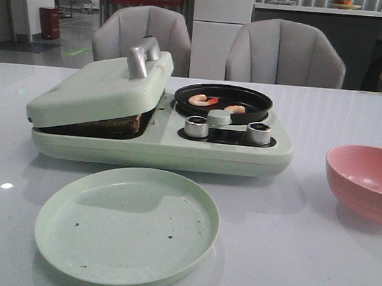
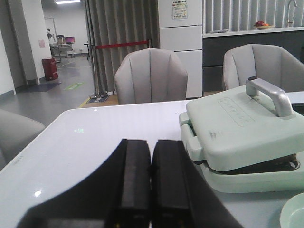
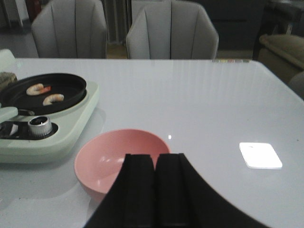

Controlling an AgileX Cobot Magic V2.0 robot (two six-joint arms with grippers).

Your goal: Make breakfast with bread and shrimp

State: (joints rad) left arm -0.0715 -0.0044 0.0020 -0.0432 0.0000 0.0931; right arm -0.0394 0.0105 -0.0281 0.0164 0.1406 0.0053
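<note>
A pale green breakfast maker [image 1: 230, 149] stands mid-table. Its hinged lid [image 1: 103, 86] with a silver handle [image 1: 143, 56] rests slightly ajar over bread [image 1: 116, 125], of which only a dark brown edge shows. Two shrimp [image 1: 202, 100] [image 1: 235, 109] lie in the round black pan [image 1: 223, 100]. They also show in the right wrist view [image 3: 35, 89] [image 3: 52, 99]. My left gripper [image 2: 151, 156] is shut and empty, left of the lid [image 2: 237, 126]. My right gripper [image 3: 155, 164] is shut and empty, on the near side of the pink bowl [image 3: 102, 161]. Neither gripper shows in the front view.
An empty pale green plate [image 1: 127, 225] lies in front of the maker. The pink bowl [image 1: 365, 181] stands at the right. Two silver knobs [image 1: 197, 126] [image 1: 258, 133] sit on the maker's front. Two grey chairs [image 1: 144, 36] [image 1: 286, 54] stand behind the table.
</note>
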